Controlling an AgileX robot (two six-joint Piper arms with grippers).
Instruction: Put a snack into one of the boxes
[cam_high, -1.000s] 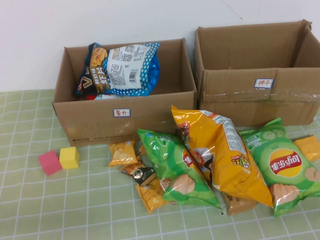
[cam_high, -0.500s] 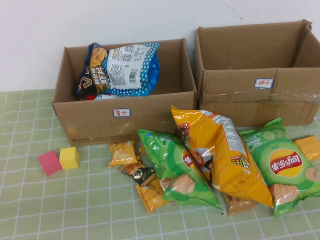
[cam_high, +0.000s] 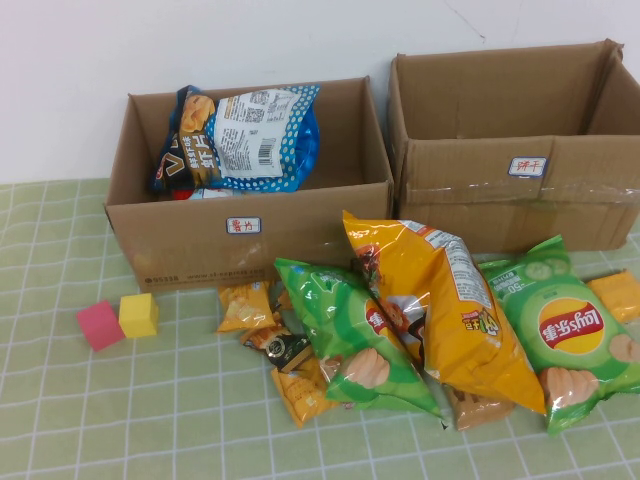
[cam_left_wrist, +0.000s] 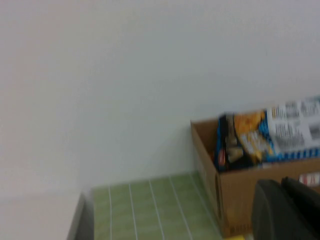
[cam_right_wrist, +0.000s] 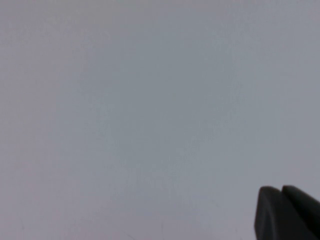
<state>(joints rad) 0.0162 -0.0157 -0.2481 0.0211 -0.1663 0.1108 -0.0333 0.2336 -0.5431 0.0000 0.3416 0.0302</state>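
Observation:
Two open cardboard boxes stand at the back: the left box (cam_high: 180, 235) holds a blue and white snack bag (cam_high: 245, 135), the right box (cam_high: 520, 190) looks empty. In front lie a green chip bag (cam_high: 350, 335), a yellow-orange bag (cam_high: 440, 305), a second green bag (cam_high: 570, 325) and several small orange packets (cam_high: 245, 305). Neither arm shows in the high view. My left gripper (cam_left_wrist: 281, 200) is shut and empty, off to the left of the left box (cam_left_wrist: 245, 200). My right gripper (cam_right_wrist: 283, 205) is shut and empty, facing a blank wall.
A pink cube (cam_high: 100, 325) and a yellow cube (cam_high: 139, 314) sit on the green checked cloth (cam_high: 150, 420) left of the snacks. Another orange packet (cam_high: 615, 293) lies at the far right. A white wall rises behind the boxes.

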